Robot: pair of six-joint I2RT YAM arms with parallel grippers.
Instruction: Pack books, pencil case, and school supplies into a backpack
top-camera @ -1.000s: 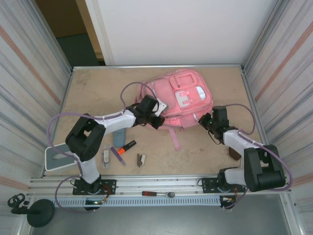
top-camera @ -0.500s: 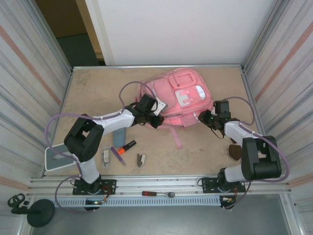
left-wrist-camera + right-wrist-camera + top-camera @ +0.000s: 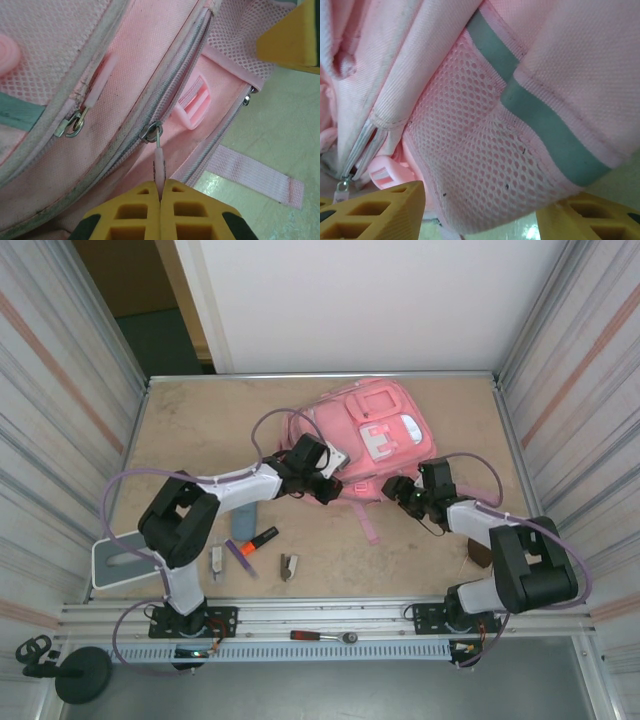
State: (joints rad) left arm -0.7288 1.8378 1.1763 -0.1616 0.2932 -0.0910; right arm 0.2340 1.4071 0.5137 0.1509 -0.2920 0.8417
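My right pincer point(image 3: 480, 212) was shut a second ago. Now its two yellow fingers are apart, and the pink mesh side pocket point(image 3: 470, 150) of the big pink fabric backpack point(image 3: 370, 410) bulges between them. This pincer has also slid toward 9 o'clock, along the near edge of the bag.

My left pincer point(image 3: 160, 192) has not changed. It is pressed together on the thin pink zip pull point(image 3: 159, 167), and the pull runs straight from my fingers up to the small metal slider on the zip.

The backpack has stayed almost where it was. It lies flat in the far middle of the brown table point(image 3: 200, 430), with its white and clear front patches facing up. Its long way runs about from 9 o'clock to 3 o'clock, a bit tilted. The zip edge faces me at 6 o'clock, and one pink strap point(image 3: 366, 525) trails out that way too.

The slate-blue soft pencil case point(image 3: 243, 523) lies at 8 o'clock from the bag, partly under my left arm. The orange-and-black highlighter point(image 3: 262, 537) lies just beside it.
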